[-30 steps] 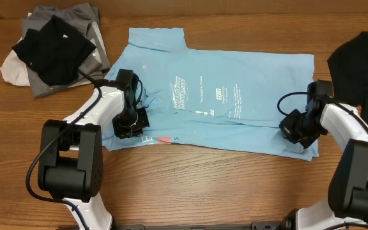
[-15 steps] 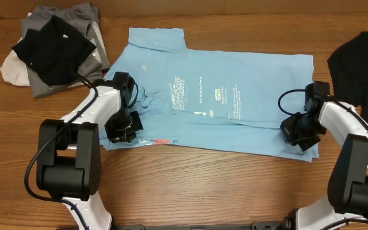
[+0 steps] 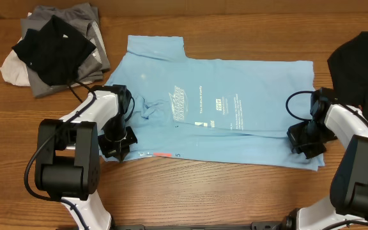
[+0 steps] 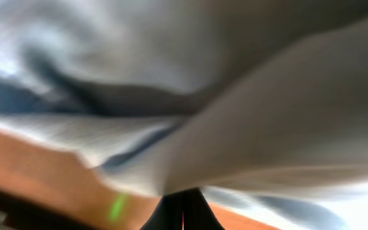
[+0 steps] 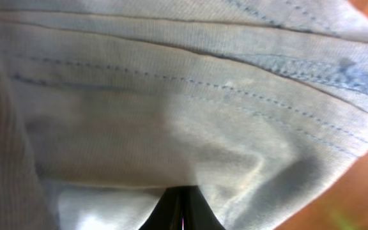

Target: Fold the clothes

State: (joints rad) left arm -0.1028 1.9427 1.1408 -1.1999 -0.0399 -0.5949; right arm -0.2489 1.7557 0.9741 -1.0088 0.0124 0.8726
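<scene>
A light sky-blue T-shirt (image 3: 235, 96) with white and dark lettering lies spread across the table's middle, its near part doubled over. My left gripper (image 3: 119, 148) is shut on the shirt's near left edge; the left wrist view shows blurred blue cloth (image 4: 248, 96) pinched in the closed jaws (image 4: 183, 211). My right gripper (image 3: 306, 144) is shut on the shirt's near right corner; the right wrist view shows stitched blue hem (image 5: 190, 108) in its closed jaws (image 5: 183, 214).
A pile of black, grey and off-white garments (image 3: 53, 48) lies at the back left. A black garment (image 3: 363, 61) lies at the right edge. Bare wooden table (image 3: 222, 191) runs along the front.
Both grippers have moved toward the table's front, pulling the shirt's near edge with them. The left gripper also shifted left; the shirt now lies flatter and wider.
</scene>
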